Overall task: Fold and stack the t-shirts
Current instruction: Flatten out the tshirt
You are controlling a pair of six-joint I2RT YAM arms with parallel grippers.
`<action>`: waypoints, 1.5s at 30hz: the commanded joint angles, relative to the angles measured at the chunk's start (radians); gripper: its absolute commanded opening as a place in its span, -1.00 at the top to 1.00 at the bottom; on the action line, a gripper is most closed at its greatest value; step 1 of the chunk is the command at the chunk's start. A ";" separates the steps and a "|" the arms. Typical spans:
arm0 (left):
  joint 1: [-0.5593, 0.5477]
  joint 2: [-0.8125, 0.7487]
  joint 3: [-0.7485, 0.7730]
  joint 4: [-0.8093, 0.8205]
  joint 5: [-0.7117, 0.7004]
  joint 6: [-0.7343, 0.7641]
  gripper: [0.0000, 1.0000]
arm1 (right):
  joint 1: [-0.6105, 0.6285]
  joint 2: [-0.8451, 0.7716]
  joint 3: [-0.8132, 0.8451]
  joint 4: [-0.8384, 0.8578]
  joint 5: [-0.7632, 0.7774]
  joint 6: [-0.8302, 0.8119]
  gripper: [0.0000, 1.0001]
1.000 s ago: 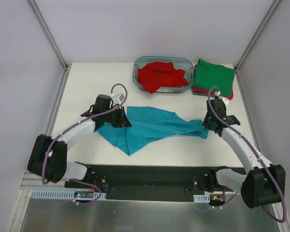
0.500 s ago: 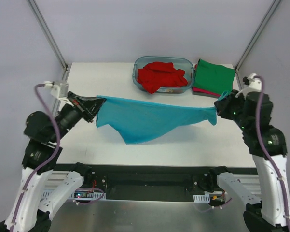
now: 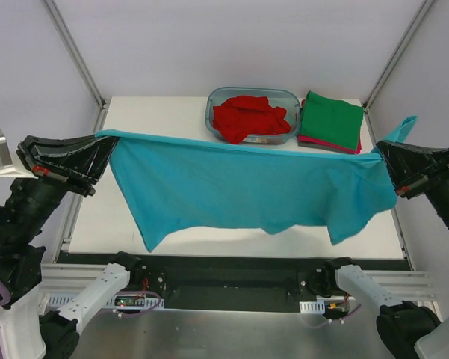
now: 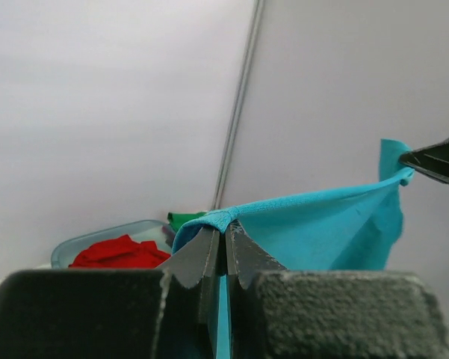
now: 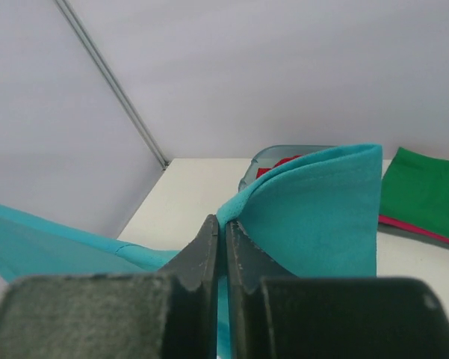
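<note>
A teal-blue t-shirt [image 3: 239, 183] hangs spread wide in the air above the table, stretched taut between both arms. My left gripper [image 3: 104, 142] is shut on its left top corner [image 4: 225, 219], high at the left. My right gripper [image 3: 385, 153] is shut on the right top corner [image 5: 231, 206], high at the right. A red t-shirt [image 3: 246, 116] lies crumpled in the clear blue-tinted tub [image 3: 285, 96]. A folded green t-shirt [image 3: 330, 120] lies on a folded magenta one [image 3: 325, 142] at the back right.
The white table [image 3: 157, 112] is partly hidden under the hanging cloth. Metal frame posts [image 3: 75, 48] rise at the back corners, with grey walls on both sides.
Both arms have risen and swung apart, lifting the teal-blue t-shirt off the table and pulling it from a bunched strip into a wide hanging sheet.
</note>
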 commanded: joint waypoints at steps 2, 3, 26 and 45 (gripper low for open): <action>0.002 0.093 0.010 -0.072 -0.250 0.050 1.00 | -0.002 0.108 -0.026 -0.038 0.103 -0.063 0.99; 0.000 0.125 0.000 -0.075 -0.301 0.056 1.00 | -0.002 0.127 -0.040 -0.024 0.132 -0.065 0.99; 0.017 0.189 -0.140 0.001 -0.464 0.212 1.00 | 0.001 0.080 -0.298 0.125 0.019 -0.107 0.99; 0.016 -0.748 -1.209 -0.209 -0.742 -0.478 -0.98 | 0.106 -0.582 -1.450 0.097 -0.161 0.227 -0.99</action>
